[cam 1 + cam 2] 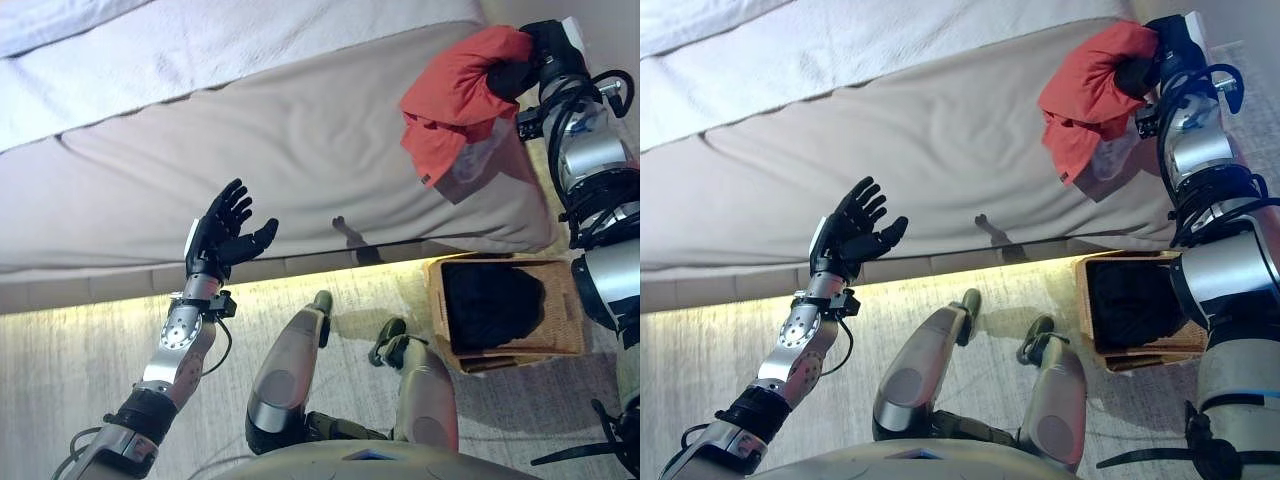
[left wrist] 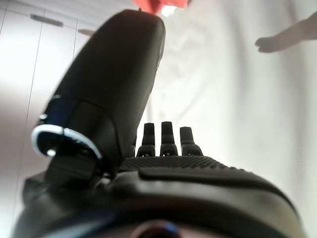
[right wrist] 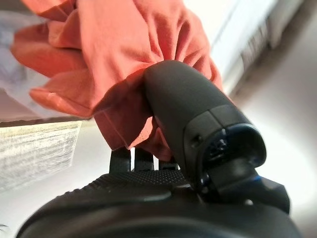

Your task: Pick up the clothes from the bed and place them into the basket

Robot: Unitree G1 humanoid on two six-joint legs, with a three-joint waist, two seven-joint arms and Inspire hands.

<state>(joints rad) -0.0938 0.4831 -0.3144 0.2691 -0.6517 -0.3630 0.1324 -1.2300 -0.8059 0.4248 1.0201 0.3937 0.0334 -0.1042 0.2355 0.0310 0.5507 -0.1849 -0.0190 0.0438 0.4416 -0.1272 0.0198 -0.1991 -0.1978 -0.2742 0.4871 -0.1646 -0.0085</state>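
An orange-red garment point(image 1: 455, 95) hangs bunched from my right hand point(image 1: 520, 60) above the bed's right corner. In the right wrist view my thumb point(image 3: 190, 106) and fingers are curled into the garment point(image 3: 124, 64), pinching it. A woven basket point(image 1: 570, 335) with dark clothing inside stands on the floor below, to the right of the bed's edge. My left hand point(image 1: 225, 235) is raised over the bed's front edge, fingers spread and holding nothing; its wrist view shows straight fingers point(image 2: 166, 139) against the pale sheet.
The bed point(image 1: 250, 150) has a beige mattress cover and a white duvet point(image 1: 200, 40) at the back. A lit strip runs along the bed's base above the pale carpet point(image 1: 60, 380).
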